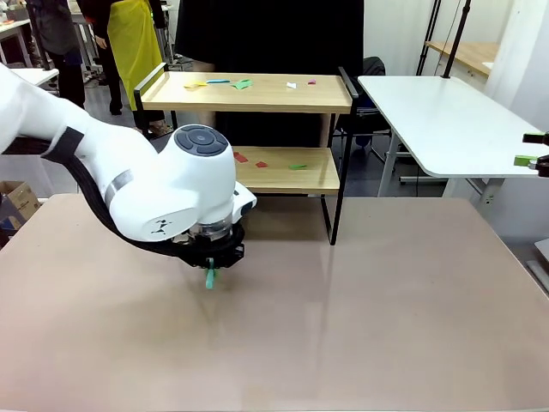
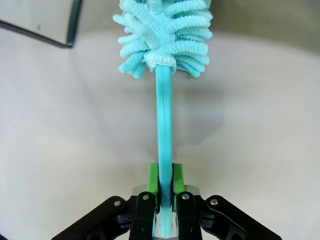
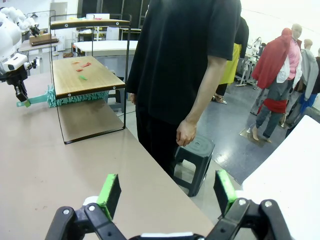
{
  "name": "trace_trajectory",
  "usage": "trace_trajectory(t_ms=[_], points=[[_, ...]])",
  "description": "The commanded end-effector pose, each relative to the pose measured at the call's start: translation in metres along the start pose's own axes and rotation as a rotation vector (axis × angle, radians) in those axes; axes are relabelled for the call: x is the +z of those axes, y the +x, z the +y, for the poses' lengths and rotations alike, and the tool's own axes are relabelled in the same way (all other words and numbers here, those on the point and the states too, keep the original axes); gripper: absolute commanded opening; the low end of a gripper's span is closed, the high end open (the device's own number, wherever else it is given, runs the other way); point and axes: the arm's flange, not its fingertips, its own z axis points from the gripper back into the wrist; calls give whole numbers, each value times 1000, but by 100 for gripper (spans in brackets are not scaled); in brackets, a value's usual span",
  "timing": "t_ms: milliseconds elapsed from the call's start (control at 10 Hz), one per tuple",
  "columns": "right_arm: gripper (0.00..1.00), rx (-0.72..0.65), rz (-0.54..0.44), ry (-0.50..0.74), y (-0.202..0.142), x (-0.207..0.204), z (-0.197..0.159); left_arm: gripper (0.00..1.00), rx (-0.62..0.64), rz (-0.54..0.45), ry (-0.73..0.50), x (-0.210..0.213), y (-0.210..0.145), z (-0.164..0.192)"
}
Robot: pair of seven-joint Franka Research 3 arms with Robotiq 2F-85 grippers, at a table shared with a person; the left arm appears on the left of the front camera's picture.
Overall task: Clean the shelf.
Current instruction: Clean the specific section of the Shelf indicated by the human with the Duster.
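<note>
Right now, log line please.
left end effector: shut on teal chenille duster | right end effector: open | two-tier wooden shelf: coloured scraps present

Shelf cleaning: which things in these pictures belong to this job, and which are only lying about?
Belong to the job: shelf; coloured scraps on both its boards; teal duster, gripped in the left pincer.
Only lying about: white table; dark stool beside the person; cardboard box.

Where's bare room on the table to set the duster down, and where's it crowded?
The beige tabletop is bare from the shelf to the near edge, right of the left hand gripping the duster. Crowded: both shelf boards carry paper scraps.
</note>
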Motion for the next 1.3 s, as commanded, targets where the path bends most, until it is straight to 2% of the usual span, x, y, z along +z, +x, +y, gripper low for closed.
trace_trajectory(t_ms=[0,200,500,700,800,900,1200], points=[[100,-5,19,-8,8,-2,2,13,12,28,59,6,-3,19],[100,-5,19,-8,8,-2,2,13,25,9,154,13,-2,38],[100,-5,19,-8,8,-2,2,13,43,-99,263,39,-10,49],[100,-5,19,-8,8,-2,2,13,52,-170,249,57,-18,45],[100,-5,19,-8,8,-2,2,13,52,-180,215,62,-20,40],[100,-5,19,-8,8,-2,2,13,14,-108,221,55,-9,42],[100,-5,19,-8,8,-2,2,13,14,-108,221,55,-9,42]])
